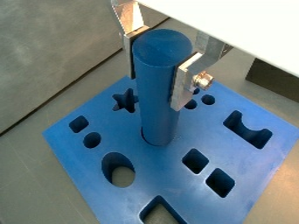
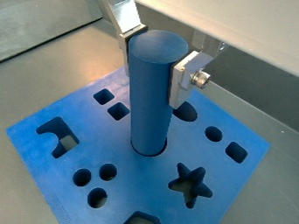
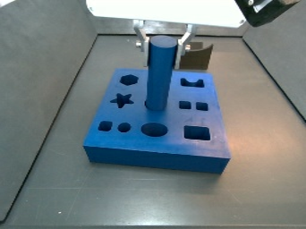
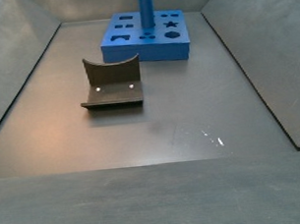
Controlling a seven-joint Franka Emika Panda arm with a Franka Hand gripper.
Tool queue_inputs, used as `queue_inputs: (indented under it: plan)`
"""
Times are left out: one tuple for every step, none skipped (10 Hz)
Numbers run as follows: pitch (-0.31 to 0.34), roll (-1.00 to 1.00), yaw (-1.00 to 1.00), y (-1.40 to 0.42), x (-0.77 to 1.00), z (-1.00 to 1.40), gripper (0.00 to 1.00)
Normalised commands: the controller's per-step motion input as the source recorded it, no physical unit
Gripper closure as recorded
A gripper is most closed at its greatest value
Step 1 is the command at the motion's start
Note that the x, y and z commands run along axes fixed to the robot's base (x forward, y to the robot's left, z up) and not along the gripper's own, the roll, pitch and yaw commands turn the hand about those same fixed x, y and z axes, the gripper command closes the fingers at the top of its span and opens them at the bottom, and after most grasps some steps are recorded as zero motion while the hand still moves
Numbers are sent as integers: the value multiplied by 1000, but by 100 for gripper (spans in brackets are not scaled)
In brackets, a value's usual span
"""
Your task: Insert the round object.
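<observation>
While the blue cylinder peg [image 1: 158,83] is standing upright in the blue block [image 1: 82,149], the gripper [image 1: 160,66] is sitting right over the block, around the peg's upper part. The fingers [image 2: 184,77], flat silver plates, are flanking the peg's top on two sides in both wrist views. Whether the jaws are pressing on the peg or already slack beside it, the views are not settling: cannot tell.

The peg's lower end is disappearing into a hole near the block's middle in both wrist views [image 2: 149,92], with a thin gap showing at the base. In a side view the peg [image 3: 160,73] is rising plumb from the block [image 3: 143,152], between the star hole [image 3: 122,100] and the notched hole [image 3: 191,82]. Most of its length is standing proud of the top face, which fits a peg longer than the block is thick. How deep it is seated is hidden.

Judgement: the insertion is looking largely done, with the peg in the matching round hole and upright. Left to do, probably: confirm it is bottomed out, let go, lift clear without dragging the peg back up.

The block is resting on the grey surface [image 4: 181,131]. The fixture [image 4: 111,86] is standing well apart from the block [image 4: 158,44], nearer that side camera, with nothing on it.
</observation>
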Motion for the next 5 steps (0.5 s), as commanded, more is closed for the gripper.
queue_inputs:
  plan:
    - [-183,0,0,0,3,-314,100]
    - [-174,0,0,0,14,-366,100]
    - [-177,0,0,0,0,-389,100]
    - [-151,0,0,0,0,-311,100]
    - [-156,0,0,0,0,-309,100]
